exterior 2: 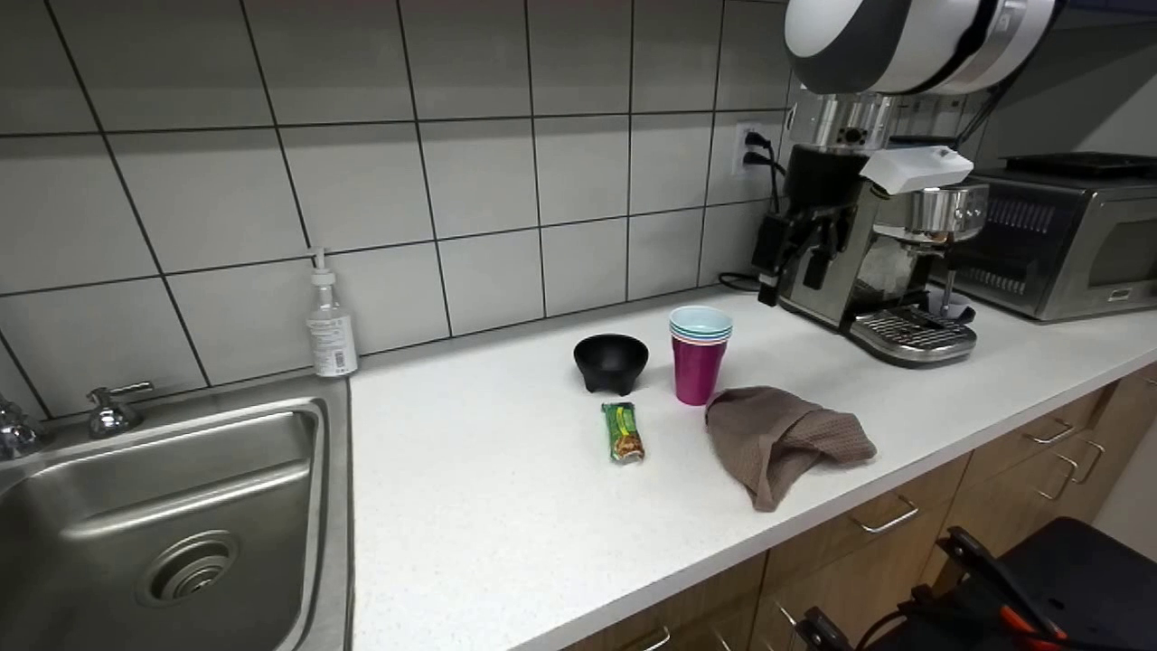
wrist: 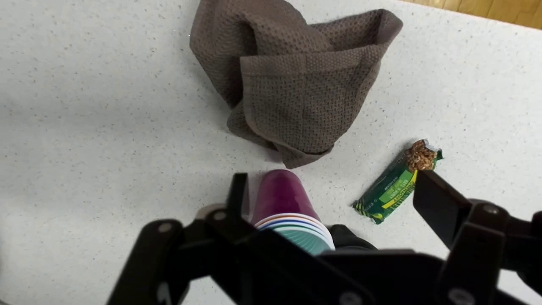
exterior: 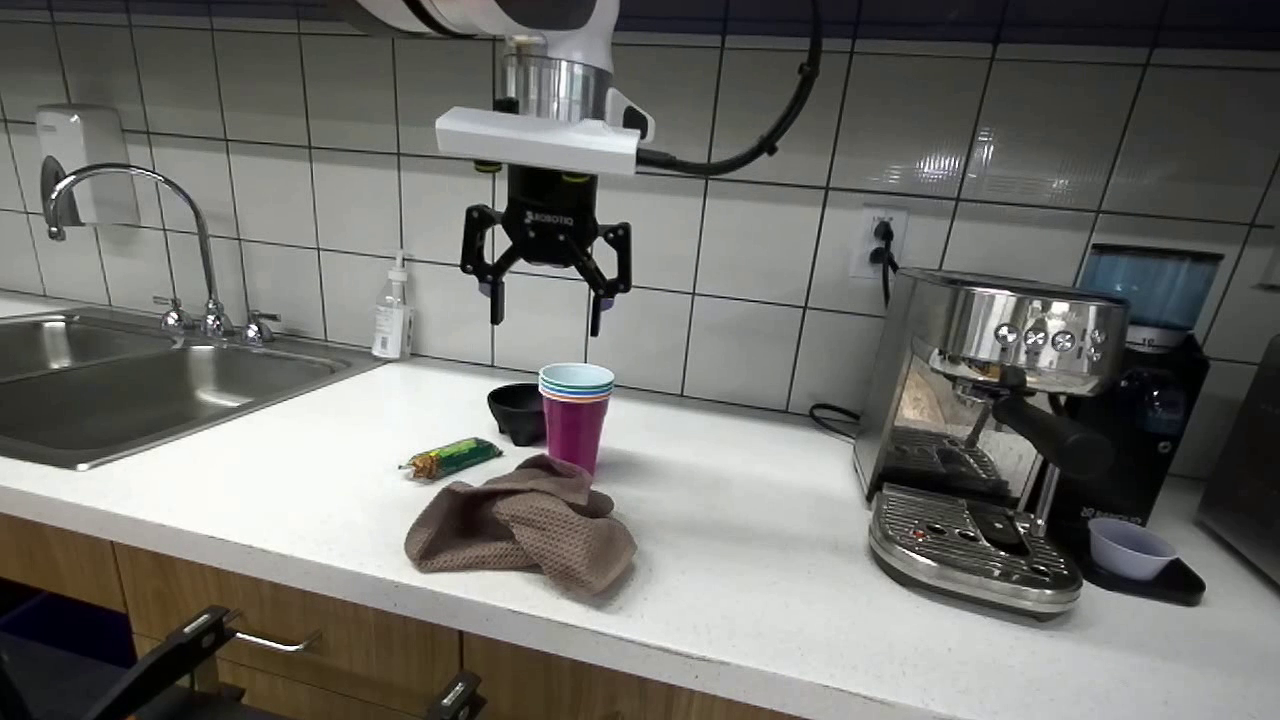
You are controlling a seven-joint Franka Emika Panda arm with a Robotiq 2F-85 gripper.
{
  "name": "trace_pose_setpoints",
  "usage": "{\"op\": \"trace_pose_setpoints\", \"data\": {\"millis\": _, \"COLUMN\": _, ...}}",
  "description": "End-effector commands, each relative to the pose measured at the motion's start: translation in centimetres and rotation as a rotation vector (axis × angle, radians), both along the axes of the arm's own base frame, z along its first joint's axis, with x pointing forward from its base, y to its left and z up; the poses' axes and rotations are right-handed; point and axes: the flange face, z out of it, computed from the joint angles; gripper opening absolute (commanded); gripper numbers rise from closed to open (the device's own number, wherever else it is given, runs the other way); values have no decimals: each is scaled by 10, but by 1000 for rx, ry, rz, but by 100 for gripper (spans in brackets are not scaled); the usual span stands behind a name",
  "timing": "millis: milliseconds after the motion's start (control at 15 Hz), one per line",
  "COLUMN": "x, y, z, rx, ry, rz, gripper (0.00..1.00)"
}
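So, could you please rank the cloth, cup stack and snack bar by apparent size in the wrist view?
1. Cloth
2. Cup stack and snack bar, unranked: the stack is partly hidden and nearer the camera.

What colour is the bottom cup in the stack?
The bottom cup is purplish magenta, showing best in an exterior view.

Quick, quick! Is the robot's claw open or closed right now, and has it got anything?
Claw: open, holding nothing, not touching the stacked cups.

There is one towel (wrist: 302,95), one snack bar (exterior 2: 624,432), one black bowl (exterior 2: 611,365), one cup stack (exterior 2: 697,366).
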Motion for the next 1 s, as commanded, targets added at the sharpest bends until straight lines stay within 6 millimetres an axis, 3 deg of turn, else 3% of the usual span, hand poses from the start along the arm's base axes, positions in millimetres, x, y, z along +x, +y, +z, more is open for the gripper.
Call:
{"op": "trace_pose_setpoints", "data": {"millis": 0, "x": 1, "y": -3, "z": 1, "rx": -1, "ry": 1, "rz": 10, "gripper": 100}}
{"op": "trace_pose_setpoints", "data": {"millis": 933, "x": 2, "y": -6, "z": 1, "rx": -3, "ry": 5, "rz": 24, "gripper": 100}}
